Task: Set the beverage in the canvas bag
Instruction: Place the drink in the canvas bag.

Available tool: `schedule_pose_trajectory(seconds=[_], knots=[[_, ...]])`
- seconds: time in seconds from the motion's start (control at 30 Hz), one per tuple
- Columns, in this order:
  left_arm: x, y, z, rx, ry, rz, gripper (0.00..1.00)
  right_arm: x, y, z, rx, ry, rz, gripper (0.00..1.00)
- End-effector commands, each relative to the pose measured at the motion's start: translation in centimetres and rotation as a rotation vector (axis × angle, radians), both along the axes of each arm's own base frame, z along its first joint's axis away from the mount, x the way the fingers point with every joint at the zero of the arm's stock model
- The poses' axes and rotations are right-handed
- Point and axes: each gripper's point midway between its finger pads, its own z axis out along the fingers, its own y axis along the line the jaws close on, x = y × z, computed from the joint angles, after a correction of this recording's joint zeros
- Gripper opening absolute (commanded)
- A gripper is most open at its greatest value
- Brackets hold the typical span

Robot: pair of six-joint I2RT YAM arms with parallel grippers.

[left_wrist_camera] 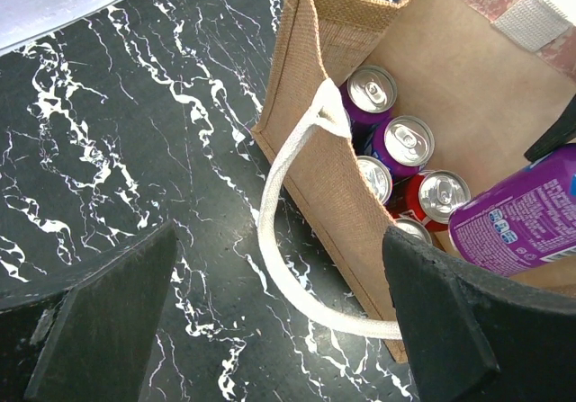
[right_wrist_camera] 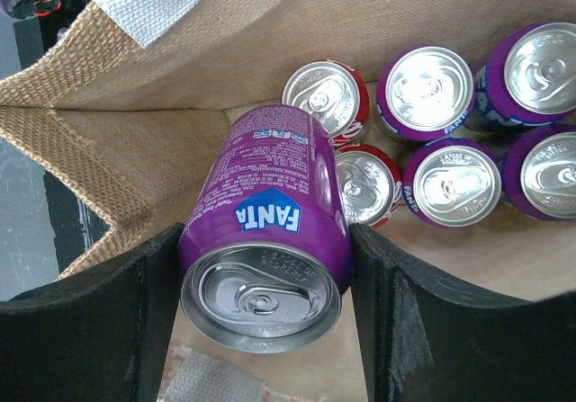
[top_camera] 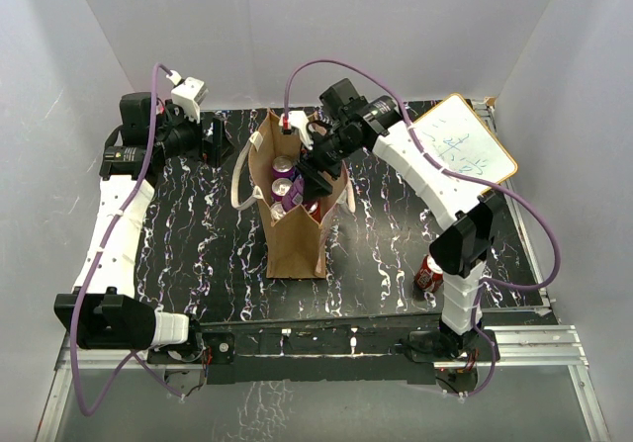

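White walls enclose a black, white-veined surface (top_camera: pixel 198 264); the canvas bag (top_camera: pixel 294 244) stands upright near its centre, mouth open, one cream loop handle (left_wrist_camera: pixel 288 204) drooping down its outer side. Right hand (right_wrist_camera: pixel 261 272): reaching in from 2 o'clock of the bag, fingers clamped on either flank of the purple Fanta can (right_wrist_camera: pixel 265 213); this can lies tilted within the bag's mouth, its pull-tab end toward the wrist camera and its base pointing down into the bag, above the standing cans (right_wrist_camera: pixel 454 182). Six cans, four purple and two red, stand upright on the bag's floor, packed close together. Left hand (left_wrist_camera: pixel 279 321): at 10 o'clock of the bag in the overhead view, just beside the bag's outer wall, fingers spread wide and holding nothing. A separate red can (top_camera: pixel 428 274) stands on the surface at 4 o'clock of the bag, beside the right arm; a wood-framed whiteboard (top_camera: pixel 465 150) lies at 2 o'clock, well apart from the bag.
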Motion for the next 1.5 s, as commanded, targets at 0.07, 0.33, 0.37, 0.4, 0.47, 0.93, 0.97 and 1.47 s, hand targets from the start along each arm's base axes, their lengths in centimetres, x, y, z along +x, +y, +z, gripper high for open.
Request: schedule_pose_trajectory(seconds=[0.07,0.33,0.37,0.4,0.47,0.93,0.97,1.47], knots=[[-0.7,0.0,1.0,-0.003,-0.029,-0.01,0.94,-0.8,2.2,2.1,0.122,-0.032,0.113,0.08],[-0.4,0.0,0.7,-0.008,-0.016,-0.008,0.94,-2.8,3.6,0.1,0.101,0.01,0.182,0.08],[-0.4,0.0,0.7,-0.008,-0.016,-0.008,0.94,-3.1,3.8,-0.2,0.094,0.016,0.185,0.08],[-0.4,0.0,0.7,-0.006,-0.016,-0.007,0.94,-3.3,3.9,-0.3,0.09,0.02,0.189,0.08],[-0.4,0.1,0.7,-0.003,-0.017,-0.005,0.94,-3.8,4.1,-0.8,0.081,0.032,0.198,0.08],[-1.4,0.3,0.9,0.006,-0.031,-0.002,0.94,-5.8,5.8,-4.1,0.015,0.13,0.16,0.08],[-1.5,0.4,1.0,0.006,-0.03,0.001,0.94,-6.0,5.9,-4.7,-0.001,0.137,0.147,0.08],[-2.2,0.7,0.8,0.004,-0.032,0.018,0.95,-6.2,6.7,-7.7,-0.121,0.082,0.027,0.17]])
